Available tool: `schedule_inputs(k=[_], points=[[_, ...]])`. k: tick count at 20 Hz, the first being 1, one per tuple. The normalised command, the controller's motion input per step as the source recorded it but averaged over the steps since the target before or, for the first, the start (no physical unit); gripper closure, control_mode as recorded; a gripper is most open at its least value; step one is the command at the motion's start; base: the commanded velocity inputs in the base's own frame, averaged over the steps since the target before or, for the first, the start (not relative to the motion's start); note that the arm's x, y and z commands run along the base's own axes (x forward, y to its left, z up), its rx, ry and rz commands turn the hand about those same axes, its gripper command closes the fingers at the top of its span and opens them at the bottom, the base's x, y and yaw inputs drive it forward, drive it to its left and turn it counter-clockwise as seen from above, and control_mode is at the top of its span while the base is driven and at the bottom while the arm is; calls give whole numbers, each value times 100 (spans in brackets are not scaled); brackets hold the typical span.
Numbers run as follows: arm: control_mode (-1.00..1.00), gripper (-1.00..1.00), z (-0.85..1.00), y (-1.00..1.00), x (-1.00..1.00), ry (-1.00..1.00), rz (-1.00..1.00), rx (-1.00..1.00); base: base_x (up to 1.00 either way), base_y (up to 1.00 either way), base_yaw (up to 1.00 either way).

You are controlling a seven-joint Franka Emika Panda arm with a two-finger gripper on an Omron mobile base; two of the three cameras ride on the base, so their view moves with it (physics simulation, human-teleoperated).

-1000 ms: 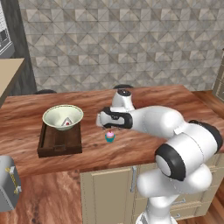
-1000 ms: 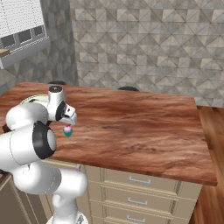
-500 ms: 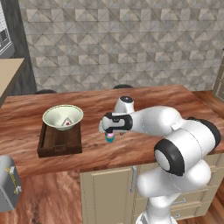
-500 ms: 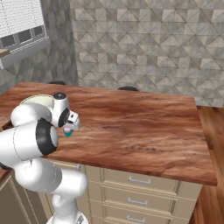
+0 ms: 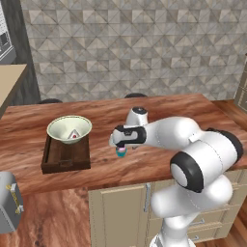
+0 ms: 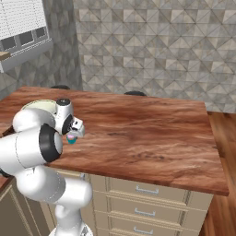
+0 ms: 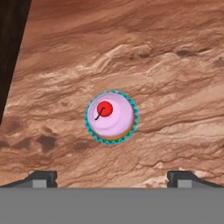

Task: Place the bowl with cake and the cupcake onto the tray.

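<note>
The cupcake (image 7: 110,117), with teal wrapper, pink frosting and a red cherry, stands upright on the wooden counter. My gripper (image 7: 111,178) hangs straight above it, open, with one finger tip on each side and well apart from it. From the left base camera, the gripper (image 5: 120,144) is just over the cupcake (image 5: 120,153). The right base camera shows the cupcake (image 6: 71,138) below the hand (image 6: 73,129). The pale bowl (image 5: 69,128) with the white cake slice (image 5: 73,135) sits in the dark brown tray (image 5: 66,160), to the left of the gripper.
A dark edge of the tray (image 7: 9,48) runs along the upper left of the hand view. A silver toaster (image 5: 7,208) stands low at the far left, on the counter. The wooden counter (image 6: 147,133) stretches wide to the right, and the bowl's rim (image 6: 40,105) peeks out behind the arm.
The gripper has come down toward the cupcake, staying open. The cupcake, bowl and tray have not moved.
</note>
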Motion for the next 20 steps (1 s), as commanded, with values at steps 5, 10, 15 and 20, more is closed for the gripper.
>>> schedule_inputs(k=[5,10,15,20], points=[[-100,-100,-15,0,14,0,0,-6,0,0,0],[-100,-100,-1,0,13,0,0,-1,0,0,0],[-100,-100,-9,0,20,0,0,0,0,0,0],[-100,-100,-28,0,25,1,0,-1,0,0,0]])
